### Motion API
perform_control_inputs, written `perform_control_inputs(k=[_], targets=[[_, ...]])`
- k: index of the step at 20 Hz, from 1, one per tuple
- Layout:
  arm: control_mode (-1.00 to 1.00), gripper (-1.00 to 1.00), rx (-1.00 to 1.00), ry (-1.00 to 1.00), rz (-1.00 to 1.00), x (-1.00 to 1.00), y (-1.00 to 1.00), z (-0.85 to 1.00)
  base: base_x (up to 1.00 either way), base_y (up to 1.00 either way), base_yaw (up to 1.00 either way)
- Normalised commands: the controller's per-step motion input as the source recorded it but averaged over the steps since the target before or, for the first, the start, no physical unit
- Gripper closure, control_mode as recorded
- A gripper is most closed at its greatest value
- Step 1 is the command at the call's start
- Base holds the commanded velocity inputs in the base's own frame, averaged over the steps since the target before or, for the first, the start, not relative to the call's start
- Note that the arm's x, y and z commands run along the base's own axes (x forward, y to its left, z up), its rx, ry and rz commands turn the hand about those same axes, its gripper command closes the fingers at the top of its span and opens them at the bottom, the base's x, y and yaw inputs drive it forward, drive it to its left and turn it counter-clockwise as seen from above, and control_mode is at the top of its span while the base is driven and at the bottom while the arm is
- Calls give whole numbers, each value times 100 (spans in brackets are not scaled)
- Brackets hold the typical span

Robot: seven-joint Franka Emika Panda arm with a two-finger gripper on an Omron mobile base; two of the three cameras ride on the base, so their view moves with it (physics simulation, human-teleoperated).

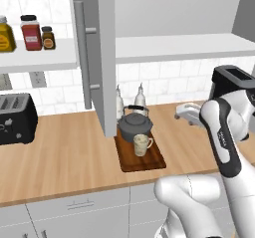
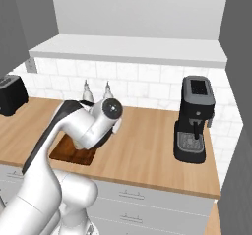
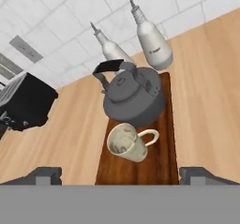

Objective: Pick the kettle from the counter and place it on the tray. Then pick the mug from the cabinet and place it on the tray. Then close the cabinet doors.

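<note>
Nearest, in the hand view, the gripper (image 3: 120, 174) is being held with its jaws spread as wide as they go, nothing being gripped between them. Just beyond the fingertips, at twelve o'clock, the tray (image 3: 164, 157) is being seen lying on the counter (image 3: 211, 92). The mug (image 3: 125, 143) is sitting upright on the near end of the tray, its handle pointing toward three o'clock. Directly behind it, the kettle (image 3: 132, 95) is resting on the far end of the same tray, close to the mug. Two white bottles (image 3: 152, 40) are standing beyond the kettle by the tiled wall. A black toaster (image 3: 26, 101) is being shown at nine o'clock. In the left base view, one cabinet door (image 1: 97, 58) is hanging open above the tray, the cabinet (image 1: 174, 13) being visible behind it.
</note>
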Motion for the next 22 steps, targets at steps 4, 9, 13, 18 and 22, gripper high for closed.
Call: perform_control_inputs(k=[4, 9, 13, 18, 22], targets=[[-100, -100, 0, 0, -11, -23, -39, 3, 0, 0, 0], [-100, -100, 0, 0, -11, -13, -33, 3, 0, 0, 0], [-100, -100, 0, 0, -13, -6, -25, 6, 0, 0, 0], [-100, -100, 0, 2, -8, 0, -15, 0, 0, 0, 0], [-100, -100, 0, -4, -3, -25, -26, 2, 0, 0, 0]])
